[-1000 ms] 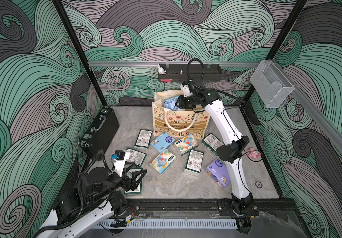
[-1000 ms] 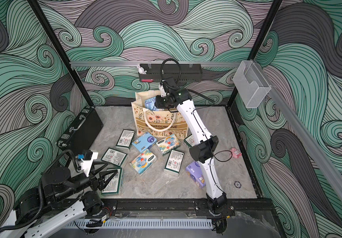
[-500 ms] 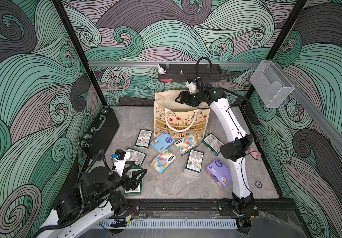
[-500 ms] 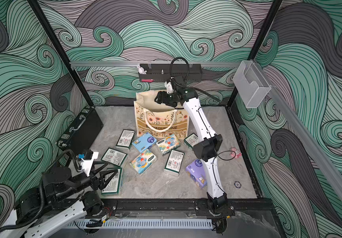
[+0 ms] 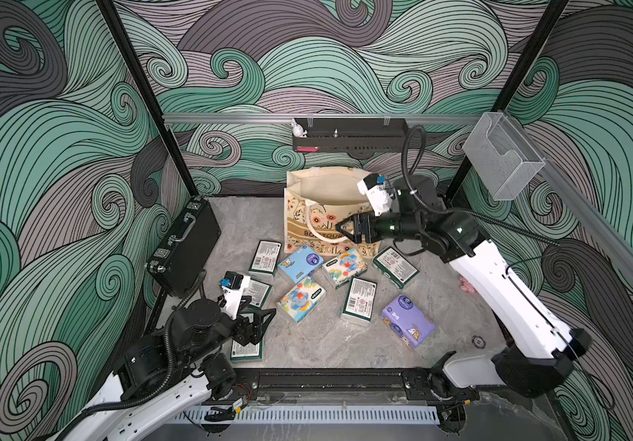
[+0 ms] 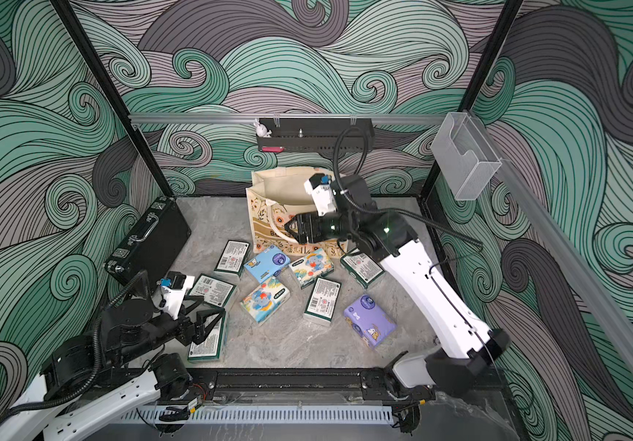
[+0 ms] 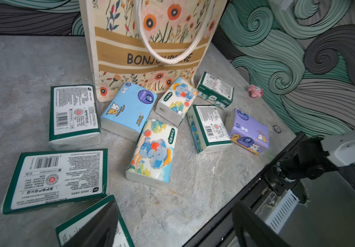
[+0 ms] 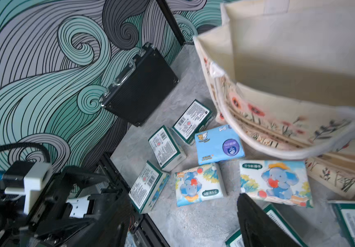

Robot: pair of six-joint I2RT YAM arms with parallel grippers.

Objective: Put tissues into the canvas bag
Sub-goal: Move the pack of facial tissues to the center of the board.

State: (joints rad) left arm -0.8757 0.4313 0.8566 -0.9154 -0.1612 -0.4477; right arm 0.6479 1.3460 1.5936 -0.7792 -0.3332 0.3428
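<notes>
The cream canvas bag (image 5: 320, 191) with orange flowers stands open at the back of the table; I see no pack inside it. Several tissues lie in front of it: dark green-and-white packs (image 5: 267, 256), a light blue pack (image 5: 299, 264), elephant packs (image 5: 345, 267), and a purple pack (image 5: 408, 321) at the right. My right gripper (image 5: 341, 231) hangs open and empty before the bag's front face, above the blue and elephant packs. My left gripper (image 5: 263, 328) is open well above the nearest green pack (image 5: 247, 348), not touching it.
A black briefcase (image 5: 185, 244) leans on the left wall. A small pink toy (image 5: 466, 284) lies by the right wall, behind the right arm. A small round disc (image 5: 479, 341) lies near the purple pack. The black front rail (image 5: 326, 380) edges the table.
The right gripper was over the bag's mouth with a blue pack; it opened, the pack dropped out of sight, and it drew back and up before the bag. The left gripper barely moved.
</notes>
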